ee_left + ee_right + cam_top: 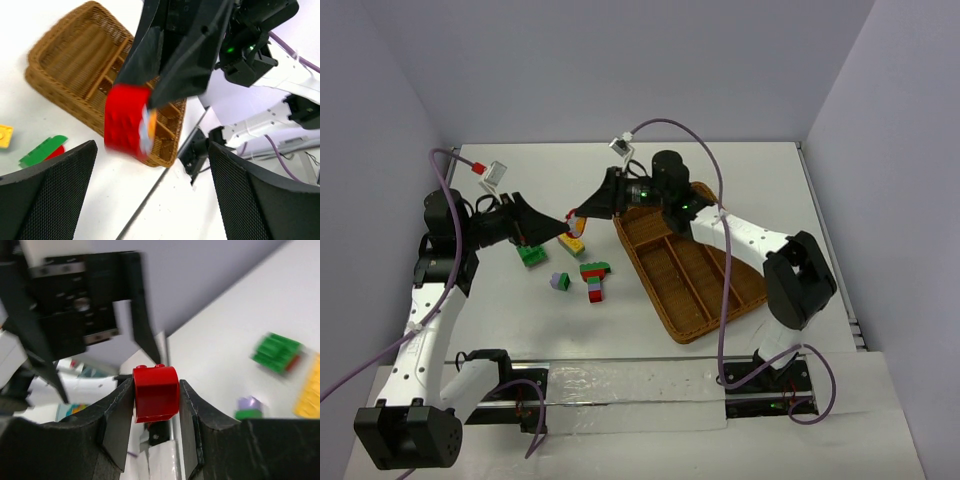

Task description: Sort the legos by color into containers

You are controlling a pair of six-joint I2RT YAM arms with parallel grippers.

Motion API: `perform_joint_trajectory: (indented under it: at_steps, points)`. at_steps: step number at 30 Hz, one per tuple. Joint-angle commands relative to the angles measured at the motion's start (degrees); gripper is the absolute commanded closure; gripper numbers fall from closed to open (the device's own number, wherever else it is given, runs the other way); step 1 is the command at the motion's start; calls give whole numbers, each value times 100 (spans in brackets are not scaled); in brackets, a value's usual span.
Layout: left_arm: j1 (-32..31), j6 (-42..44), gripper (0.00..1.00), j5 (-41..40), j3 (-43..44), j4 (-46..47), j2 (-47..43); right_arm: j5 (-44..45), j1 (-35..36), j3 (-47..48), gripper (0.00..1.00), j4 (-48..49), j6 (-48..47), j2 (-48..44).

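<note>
Counted from above: 1 wicker tray [642, 280], 2 grippers, and 5 legos or lego clumps, 4 on the table and 1 held.

The held one is a red brick [156, 395]. It is glossy, with 2 studs showing on its top edge and a rounded face. The right gripper [156, 387] has its 2 fingers clamped on the brick's sides, holding it above the table just left of the tray's far corner. The left gripper [152, 150] faces it from further left of the tray, jaws spread wide and touching nothing.

The other 4 all lie left of the tray. A green-over-red stack [595, 278] sits nearest its left rim. A yellow brick [572, 243] lies near the far corner. A pale purple piece [560, 281] lies beyond the stack, and a green clump [531, 255] is farthest out.

The tray has 3 long slots and 1 crosswise section. The slots show only brown weave, and the right arm partly hides the crosswise section.
</note>
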Motion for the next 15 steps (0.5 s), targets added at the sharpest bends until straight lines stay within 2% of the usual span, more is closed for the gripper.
perform_joint_trajectory:
  at_steps: [1, 2, 4, 6, 10, 15]
  points:
    - [-8, 224, 1, -503, 359, -242, -85, 1097, -555, -486, 100, -262, -167, -744]
    - [-1, 246, 1, -729, 381, -416, -114, 1792, -686, -646, 100, -776, -428, -933]
    - [0, 333, 1, -990, 460, -647, -109, 2605, -743, -692, 100, -1714, -1239, -1231]
    - [0, 356, 1, -1170, 506, -735, -125, 3715, -806, -802, 100, -2164, -1793, -1402]
    - [0, 225, 1, -1298, 437, -634, -129, 4555, -1149, -1025, 100, -2468, -2046, -1535]
    - [0, 179, 1, -1385, 394, -661, -108, 5026, -1682, -1295, 100, -2477, -2170, -1477]
